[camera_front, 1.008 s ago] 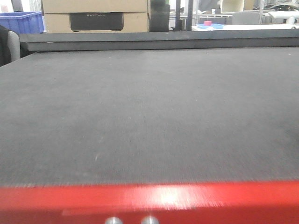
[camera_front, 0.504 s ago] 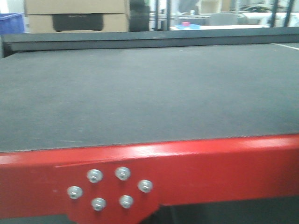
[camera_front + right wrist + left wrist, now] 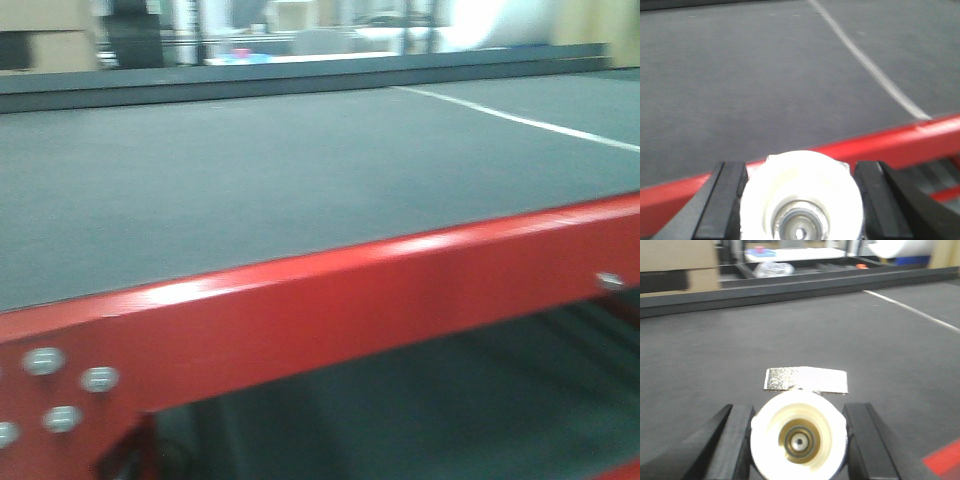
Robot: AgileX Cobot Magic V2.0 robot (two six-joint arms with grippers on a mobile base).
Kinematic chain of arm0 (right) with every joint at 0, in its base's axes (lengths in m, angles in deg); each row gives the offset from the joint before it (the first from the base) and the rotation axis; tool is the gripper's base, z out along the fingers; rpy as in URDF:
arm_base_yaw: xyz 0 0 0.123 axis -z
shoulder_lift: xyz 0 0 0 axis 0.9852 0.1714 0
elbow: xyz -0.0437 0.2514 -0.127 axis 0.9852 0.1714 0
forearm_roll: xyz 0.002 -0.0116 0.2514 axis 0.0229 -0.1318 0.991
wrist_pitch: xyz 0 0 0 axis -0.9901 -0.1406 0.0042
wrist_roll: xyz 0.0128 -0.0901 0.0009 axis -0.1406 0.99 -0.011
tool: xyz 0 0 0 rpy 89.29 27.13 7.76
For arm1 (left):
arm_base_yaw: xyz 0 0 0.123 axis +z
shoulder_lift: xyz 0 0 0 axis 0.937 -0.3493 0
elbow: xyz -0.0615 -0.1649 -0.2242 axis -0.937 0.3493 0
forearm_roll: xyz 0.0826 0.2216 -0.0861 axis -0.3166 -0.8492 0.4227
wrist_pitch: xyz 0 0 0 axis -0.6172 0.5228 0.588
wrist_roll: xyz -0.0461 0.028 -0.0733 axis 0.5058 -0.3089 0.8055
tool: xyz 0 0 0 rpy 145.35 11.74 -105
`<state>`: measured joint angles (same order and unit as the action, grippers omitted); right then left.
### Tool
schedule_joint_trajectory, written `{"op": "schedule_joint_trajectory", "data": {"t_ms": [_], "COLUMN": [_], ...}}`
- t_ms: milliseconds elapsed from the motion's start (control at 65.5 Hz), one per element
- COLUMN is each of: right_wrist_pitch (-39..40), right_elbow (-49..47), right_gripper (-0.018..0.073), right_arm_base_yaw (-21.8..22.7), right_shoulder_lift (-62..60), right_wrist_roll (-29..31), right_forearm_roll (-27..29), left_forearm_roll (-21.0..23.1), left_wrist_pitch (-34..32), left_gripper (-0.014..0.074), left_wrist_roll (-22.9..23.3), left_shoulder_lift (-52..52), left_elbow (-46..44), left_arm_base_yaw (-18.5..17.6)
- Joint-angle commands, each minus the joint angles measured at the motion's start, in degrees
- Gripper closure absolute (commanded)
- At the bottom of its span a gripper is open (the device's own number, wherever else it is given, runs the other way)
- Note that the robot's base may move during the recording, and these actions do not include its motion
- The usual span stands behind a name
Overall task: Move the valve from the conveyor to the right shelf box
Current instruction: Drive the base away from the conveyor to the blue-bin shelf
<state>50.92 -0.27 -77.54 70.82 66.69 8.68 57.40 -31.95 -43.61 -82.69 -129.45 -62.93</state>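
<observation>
The conveyor (image 3: 250,180) is a wide dark grey belt filling the front view, with no valve on it there. My left gripper (image 3: 797,409) is shut on a white round valve (image 3: 765,437), seen end-on between the black fingers (image 3: 735,440), above the belt (image 3: 715,355). A silvery flat piece (image 3: 805,379) shows just beyond the valve's top. My right gripper (image 3: 800,166) is shut on a second white valve (image 3: 802,182), held over the conveyor's red front edge (image 3: 900,140). The shelf box is out of view. Neither gripper shows in the front view.
A red frame beam (image 3: 350,300) with bolts (image 3: 45,360) runs along the belt's near edge. A dark raised rail (image 3: 300,80) bounds the far side. A white line (image 3: 520,120) crosses the belt at right. Cardboard boxes (image 3: 675,260) stand behind the rail.
The front view has pulled back and swung right: the red beam now sits higher and slanted, the white line has come into view, and the boxes have slid left.
</observation>
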Motion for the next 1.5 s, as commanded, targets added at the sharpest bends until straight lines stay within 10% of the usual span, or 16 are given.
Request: {"op": "schedule_joint_trajectory", "data": {"t_ms": [0, 1481], "right_wrist_pitch": [4.7, 4.7], "right_elbow": [-0.5, -0.5], "right_gripper": [0.0721, 0.0721], "right_arm_base_yaw": [0.2, 0.2], "right_shoulder_lift": [-0.6, -0.6], "right_wrist_roll": [0.4, 0.4], "right_forearm_roll": [-0.3, -0.3], "left_forearm_roll": [1.1, 1.1], "left_wrist_pitch": [-3.3, -3.3], "left_gripper": [0.0707, 0.0707], "left_wrist_roll": [0.0, 0.0], "left_shoulder_lift": [0.5, 0.5], "left_elbow": [-0.3, -0.3], "left_arm_base_yaw": [0.1, 0.1]}}
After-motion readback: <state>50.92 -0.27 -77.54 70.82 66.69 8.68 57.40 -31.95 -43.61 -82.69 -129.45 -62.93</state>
